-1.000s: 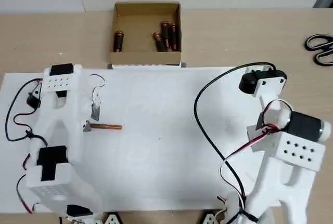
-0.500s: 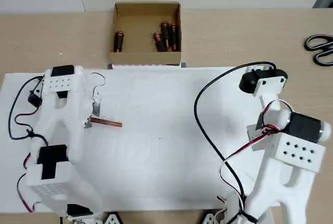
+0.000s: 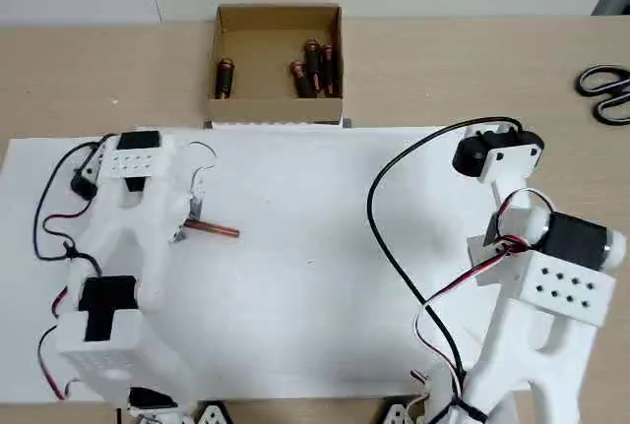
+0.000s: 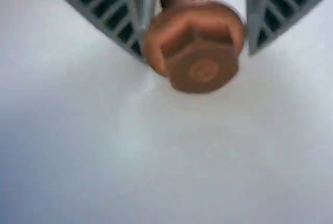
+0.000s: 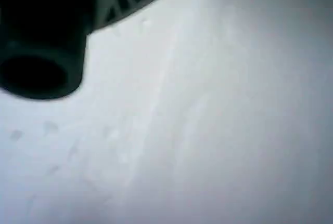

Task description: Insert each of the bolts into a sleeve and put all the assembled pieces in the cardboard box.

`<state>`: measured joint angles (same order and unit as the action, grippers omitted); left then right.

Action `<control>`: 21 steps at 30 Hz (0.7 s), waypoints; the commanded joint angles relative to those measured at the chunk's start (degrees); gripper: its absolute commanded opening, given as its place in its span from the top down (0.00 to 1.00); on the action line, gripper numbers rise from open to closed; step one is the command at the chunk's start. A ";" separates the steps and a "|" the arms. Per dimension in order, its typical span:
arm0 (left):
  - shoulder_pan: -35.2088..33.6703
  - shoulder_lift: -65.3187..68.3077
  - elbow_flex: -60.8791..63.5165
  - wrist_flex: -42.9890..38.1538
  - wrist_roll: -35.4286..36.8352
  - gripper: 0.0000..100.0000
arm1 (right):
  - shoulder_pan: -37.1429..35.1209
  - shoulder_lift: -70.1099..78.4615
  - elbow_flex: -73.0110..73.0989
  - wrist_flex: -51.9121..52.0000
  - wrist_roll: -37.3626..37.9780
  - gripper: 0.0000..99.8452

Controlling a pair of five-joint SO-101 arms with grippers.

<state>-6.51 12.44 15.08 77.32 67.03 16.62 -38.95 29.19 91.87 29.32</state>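
Note:
My left gripper [image 3: 190,219] is shut on a copper bolt [image 3: 214,230] at its head end, and the shaft sticks out to the right over the white mat [image 3: 315,296]. In the left wrist view the hexagonal bolt head [image 4: 195,52] sits between the two grey ribbed fingers [image 4: 104,5] of my left gripper [image 4: 197,47]. My right gripper [image 5: 78,11] holds a black sleeve [image 5: 41,68] just above the mat, open end toward the camera. The right arm [image 3: 536,276] stands at the mat's right side. The cardboard box [image 3: 276,109] at the back holds several assembled pieces [image 3: 315,68].
Scissors [image 3: 605,90] lie on the wooden table at the far right. A black cable [image 3: 379,217] loops from the right arm over the mat. The box's front wall stands just beyond the mat's far edge.
The left arm has shifted right and slightly toward the box, carrying the bolt, which now tilts a little. The right arm has not moved.

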 commanded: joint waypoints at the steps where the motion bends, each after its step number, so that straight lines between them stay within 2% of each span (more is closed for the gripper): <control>1: 1.05 0.79 0.13 -2.37 0.09 0.97 | 0.66 -1.54 -0.35 -0.31 -0.26 1.00; 8: -1.76 9.14 -1.01 -1.76 0.09 0.99 | 0.66 -1.63 -0.35 -0.31 -0.09 1.00; 13: -3.78 8.00 -5.76 4.57 -0.79 0.99 | 0.57 -1.63 -0.35 -0.22 -0.09 1.00; 21: -3.52 0.00 -17.71 13.80 -8.09 0.99 | 0.31 -1.63 -2.90 3.03 -0.18 1.00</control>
<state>-9.76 18.33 2.68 88.04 62.20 16.62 -38.95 29.19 93.71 29.32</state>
